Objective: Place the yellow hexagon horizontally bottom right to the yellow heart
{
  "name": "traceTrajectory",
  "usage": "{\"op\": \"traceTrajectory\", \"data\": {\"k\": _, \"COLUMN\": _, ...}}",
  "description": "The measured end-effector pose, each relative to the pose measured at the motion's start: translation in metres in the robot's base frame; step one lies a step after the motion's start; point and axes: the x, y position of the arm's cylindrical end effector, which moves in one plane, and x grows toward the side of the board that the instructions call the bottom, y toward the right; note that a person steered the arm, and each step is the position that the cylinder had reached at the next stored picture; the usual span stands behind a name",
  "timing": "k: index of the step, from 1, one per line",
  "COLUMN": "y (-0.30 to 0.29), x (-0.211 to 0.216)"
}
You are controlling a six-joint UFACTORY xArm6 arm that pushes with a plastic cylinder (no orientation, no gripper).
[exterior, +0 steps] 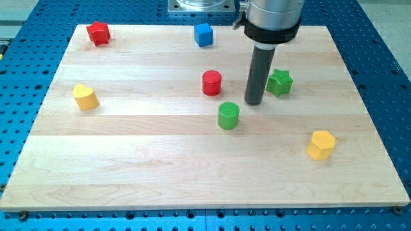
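The yellow hexagon point(321, 144) lies at the board's lower right. The yellow heart point(85, 97) lies far off at the view's left, mid-height. My tip point(253, 102) rests on the board near the centre, well up and left of the hexagon. It stands just right of and above the green cylinder point(228, 115), between the red cylinder point(212, 83) and the green star point(280, 83), touching none that I can see.
A red star point(98, 33) sits at the top left corner and a blue cube point(203, 34) at the top centre. The wooden board point(128, 167) lies on a blue perforated table point(385, 96).
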Motion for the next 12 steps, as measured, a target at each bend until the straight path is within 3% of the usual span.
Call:
{"op": "traceTrajectory", "data": {"k": 1, "y": 0.036, "x": -0.032}}
{"op": "traceTrajectory", "data": {"k": 4, "y": 0.077, "x": -0.031}}
{"op": "traceTrajectory", "data": {"k": 6, "y": 0.057, "x": 0.028}}
{"op": "traceTrajectory", "data": {"k": 8, "y": 0.147, "x": 0.081}}
{"op": "traceTrajectory", "data": {"k": 9, "y": 0.153, "x": 0.120}}
{"op": "traceTrajectory", "data": {"k": 10, "y": 0.086, "x": 0.120}}
{"op": "traceTrajectory", "data": {"k": 12, "y": -0.109, "x": 0.137}}
